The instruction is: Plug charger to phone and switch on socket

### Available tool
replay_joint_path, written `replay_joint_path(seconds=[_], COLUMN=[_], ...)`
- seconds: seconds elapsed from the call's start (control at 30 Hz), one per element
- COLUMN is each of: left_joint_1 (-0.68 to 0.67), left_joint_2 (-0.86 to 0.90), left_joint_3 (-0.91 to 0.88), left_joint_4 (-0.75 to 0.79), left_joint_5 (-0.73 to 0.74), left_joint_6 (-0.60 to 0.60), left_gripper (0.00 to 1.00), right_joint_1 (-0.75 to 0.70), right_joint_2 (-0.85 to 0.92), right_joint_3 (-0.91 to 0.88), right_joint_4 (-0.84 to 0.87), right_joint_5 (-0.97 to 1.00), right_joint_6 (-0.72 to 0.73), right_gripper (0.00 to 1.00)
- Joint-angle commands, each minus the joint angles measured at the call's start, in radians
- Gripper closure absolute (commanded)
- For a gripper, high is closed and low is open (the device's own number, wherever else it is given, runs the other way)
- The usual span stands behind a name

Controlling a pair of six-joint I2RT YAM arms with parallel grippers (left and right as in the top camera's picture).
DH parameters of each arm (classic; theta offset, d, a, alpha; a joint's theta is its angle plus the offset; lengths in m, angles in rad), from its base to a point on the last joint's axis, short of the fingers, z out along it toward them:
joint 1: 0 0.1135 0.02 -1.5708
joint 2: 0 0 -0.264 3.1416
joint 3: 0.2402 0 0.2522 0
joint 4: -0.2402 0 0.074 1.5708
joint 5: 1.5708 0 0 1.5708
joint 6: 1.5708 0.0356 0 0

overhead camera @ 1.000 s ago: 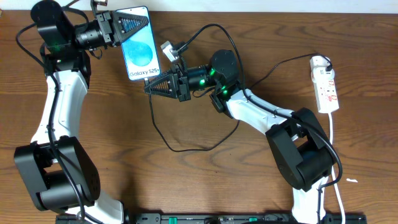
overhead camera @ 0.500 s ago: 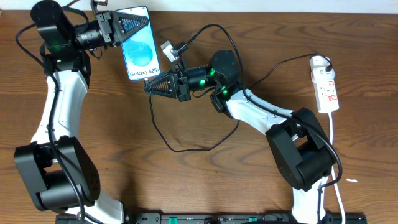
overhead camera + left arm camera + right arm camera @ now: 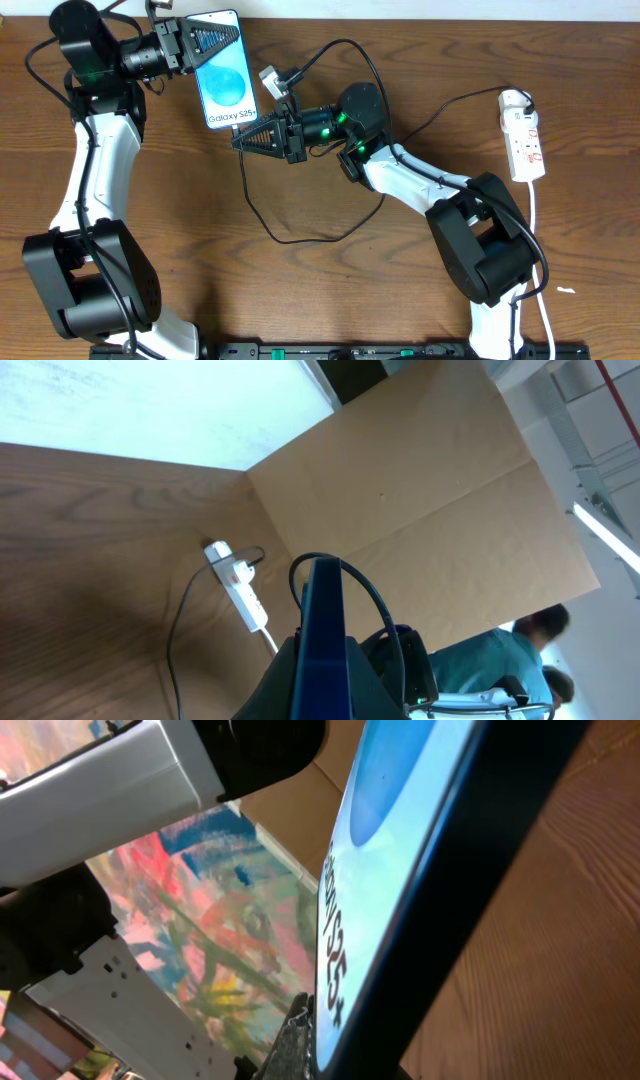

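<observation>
My left gripper (image 3: 205,42) is shut on the top end of the phone (image 3: 226,72) and holds it at the back left, its blue "Galaxy S25+" screen facing up. In the left wrist view the phone (image 3: 325,620) stands edge-on between the fingers (image 3: 285,678). My right gripper (image 3: 240,138) is shut on the charger (image 3: 262,222) near its tip, right at the phone's lower edge. The plug tip itself is hidden. In the right wrist view the phone (image 3: 400,890) takes up the middle and right of the frame, with one finger (image 3: 298,1038) below it. The socket (image 3: 524,135) lies at the far right and also shows in the left wrist view (image 3: 240,588).
The black cable loops over the table's middle and runs up to the charger tip in my right gripper at the phone's lower edge. Another black cable (image 3: 450,105) leads to the socket's top end. A white cord (image 3: 537,260) runs from the socket towards the front edge.
</observation>
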Motion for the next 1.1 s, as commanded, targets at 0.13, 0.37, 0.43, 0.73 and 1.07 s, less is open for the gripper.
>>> replay_joint_path(seconds=[0.13,0.37,0.43,0.73,1.07], left_joint_1=[-0.008,-0.008,-0.008,-0.008,-0.008], left_joint_2=[-0.026,-0.026,-0.026,-0.026,-0.026], left_joint_3=[0.018,0.018,0.018,0.018,0.018], left_joint_4=[0.005,0.005,0.005,0.005,0.005], left_joint_5=[0.077,0.077,0.077,0.077,0.077], left_joint_6=[0.038,0.065,0.065,0.065,0.082], left_gripper=[0.93,0.93,0.93,0.93,0.93], right_joint_1=[-0.008,-0.008,-0.009,-0.018,-0.020], right_joint_2=[-0.005,-0.005,-0.005,-0.005,-0.005], right_joint_3=[0.011,0.011,0.011,0.011,0.011], right_joint_4=[0.040,0.043,0.043,0.042,0.042], right_joint_5=[0.130,0.138,0.142,0.168,0.175], right_joint_6=[0.029,0.052,0.054,0.078,0.080], right_gripper=[0.99,0.99,0.99,0.99,0.99])
